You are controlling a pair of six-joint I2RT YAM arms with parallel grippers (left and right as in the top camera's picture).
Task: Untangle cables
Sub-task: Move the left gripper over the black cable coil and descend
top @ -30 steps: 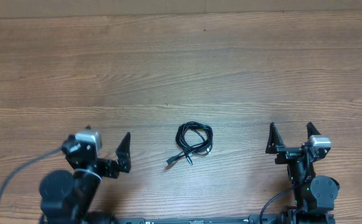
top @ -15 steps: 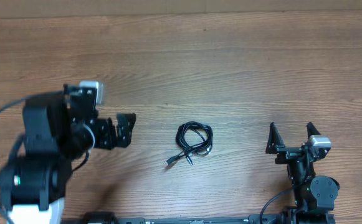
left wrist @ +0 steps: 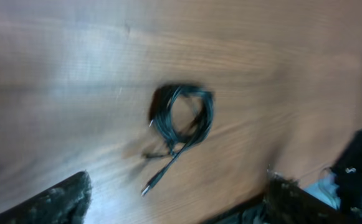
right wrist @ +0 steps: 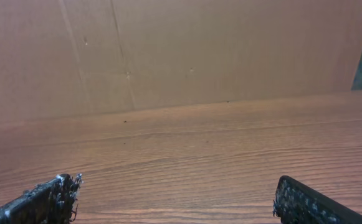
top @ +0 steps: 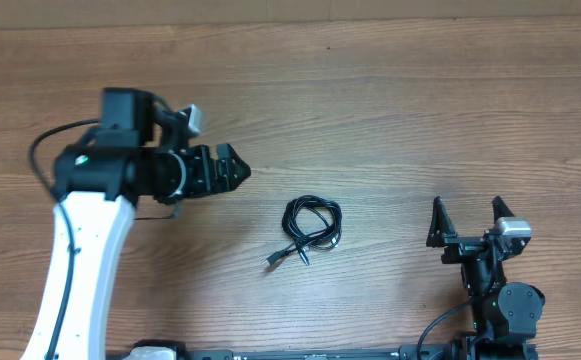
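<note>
Wood-grain table (top: 370, 100) filled the overhead view, planks running side to side. In the R wrist cam a plain brown board wall (right wrist: 230, 50) stood behind the far edge.

Far left: L arm (top: 80, 260), white link w/ black upper section, reached in from the near edge and bent toward the middle. L gripper (top: 235, 165) pointed to the right, above the tabletop, w/ nothing in it. In the L wrist cam (left wrist: 177, 193) its two fingertips (left wrist: 62, 199) sat at opposite bottom corners, spread wide, a cable's plug end in view btwn them. That cam was blurred, so fine detail was lost.

Centre: cables (top: 310, 228) lay flat on the table as one small black coil, loops overlapping. I couldn't count the separate cords. Two loose ends trailed from the coil toward the near-left, one ending in a plug (top: 271, 263). Same coil and plug end (left wrist: 146, 188) showed in the L wrist cam, cables (left wrist: 181, 121) ahead of the fingertips, not touching them. Coil was right of and nearer than the L gripper, clearly apart.

Right: R gripper (top: 467, 222) sat well above the tabletop near the near edge, pointing away from the base, fingers spread wide and holding nothing. R wrist cam (right wrist: 181, 205) agreed: both tips at the bottom corners, only table btwn. Cables were well apart from it, to its left.
</note>
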